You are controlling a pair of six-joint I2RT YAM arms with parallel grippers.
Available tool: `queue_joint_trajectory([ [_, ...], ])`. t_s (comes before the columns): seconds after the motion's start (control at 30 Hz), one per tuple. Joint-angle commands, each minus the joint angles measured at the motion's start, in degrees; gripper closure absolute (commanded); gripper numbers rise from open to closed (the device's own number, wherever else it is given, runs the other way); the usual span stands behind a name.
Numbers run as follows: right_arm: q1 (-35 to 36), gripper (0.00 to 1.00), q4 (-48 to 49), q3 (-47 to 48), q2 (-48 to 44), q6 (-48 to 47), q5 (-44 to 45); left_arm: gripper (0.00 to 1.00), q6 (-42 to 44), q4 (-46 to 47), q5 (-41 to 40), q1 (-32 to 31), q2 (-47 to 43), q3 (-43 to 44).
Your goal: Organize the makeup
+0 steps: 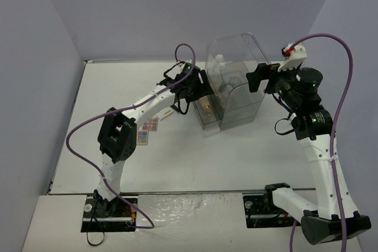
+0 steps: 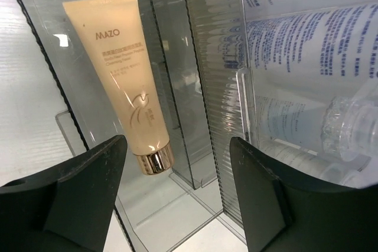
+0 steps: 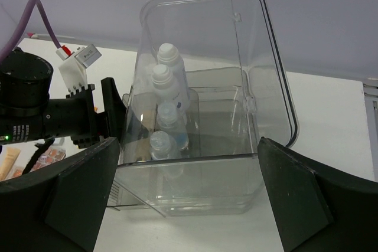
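Note:
A beige tube (image 2: 127, 81) with a gold cap lies in the pulled-out clear drawer (image 2: 177, 205) of the clear case (image 1: 236, 87). In the overhead view the beige tube (image 1: 205, 108) sits just left of the case. My left gripper (image 2: 177, 163) hovers over the drawer, open, with nothing between its fingers (image 2: 88, 187); the tube lies apart from them. White bottles (image 3: 168, 75) stand in a row inside the case, whose lid is raised. My right gripper (image 3: 189, 146) is open at the case's right side, holding nothing. A multicolour eyeshadow palette (image 1: 147, 131) lies on the table.
The clear case's ribbed inner walls (image 2: 218, 87) stand close to my left gripper's right finger. An orange flat item (image 1: 167, 113) lies under the left arm. The left arm's wrist camera (image 3: 35, 98) shows beside the case. Grey walls enclose the white table (image 1: 236, 157).

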Motion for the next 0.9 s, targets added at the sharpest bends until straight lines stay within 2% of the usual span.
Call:
queue_joint_trajectory([
  [0.0, 0.51, 0.0, 3.61, 0.66, -0.53, -0.42, 0.48, 0.33, 3.44, 0.07, -2.73, 0.22, -8.7, 1.2],
  [0.27, 0.94, 0.0, 3.52, 0.48, -0.27, -0.5, 0.3, 0.33, 13.87, -7.21, -9.24, 5.11, -23.43, -12.12],
  [0.43, 1.19, 0.0, 3.7, 0.5, -0.03, -0.57, 0.04, 0.33, 22.03, -13.63, -10.19, 17.25, -31.4, -25.21],
  [0.5, 1.21, 0.0, 3.7, 0.31, -0.01, -0.67, 0.04, 0.33, 25.43, -15.04, -9.77, 21.33, -32.26, -28.96],
  [0.67, 1.28, 0.0, 3.61, -0.51, -0.19, -0.51, -0.03, 0.34, 27.46, -14.04, -5.91, 29.69, -31.35, -36.47],
  [0.87, 1.37, 0.0, 3.54, -0.84, -0.68, -0.39, 0.01, 0.41, 28.21, -11.66, -1.41, 34.7, -26.25, -39.23],
])
